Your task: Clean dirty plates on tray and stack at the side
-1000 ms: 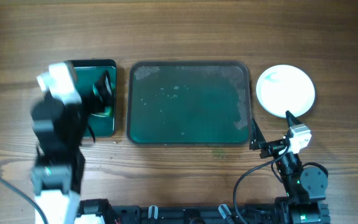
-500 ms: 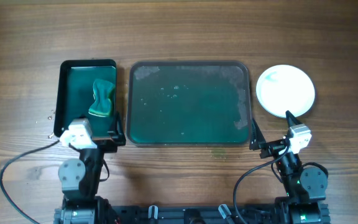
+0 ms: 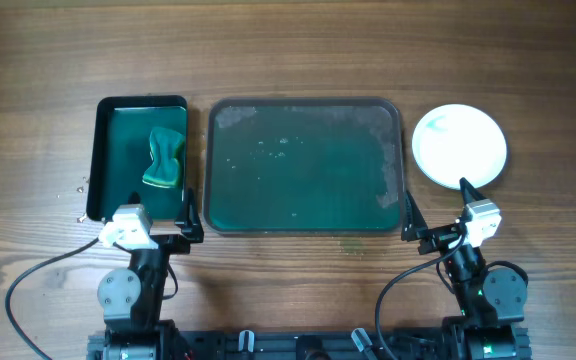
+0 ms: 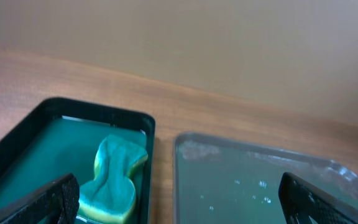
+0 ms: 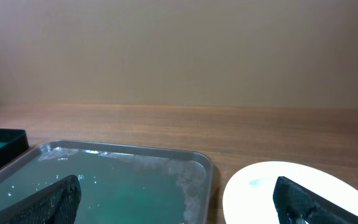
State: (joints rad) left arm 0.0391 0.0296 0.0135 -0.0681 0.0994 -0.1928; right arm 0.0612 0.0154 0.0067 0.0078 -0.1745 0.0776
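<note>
The large dark-green tray lies mid-table with only wet smears in it; it also shows in the left wrist view and right wrist view. A white plate stack sits on the wood to its right, a faint teal mark near its top left; it shows in the right wrist view. I cannot tell how many plates it holds. My left gripper is open and empty at the near edge of the small tray. My right gripper is open and empty between the large tray and the plate.
A smaller deep green tray at the left holds a green sponge, seen in the left wrist view. Cables trail from both arm bases at the table's near edge.
My left arm has drawn back from over the small tray to the near edge, leaving the sponge in that tray. The right arm has not moved.
</note>
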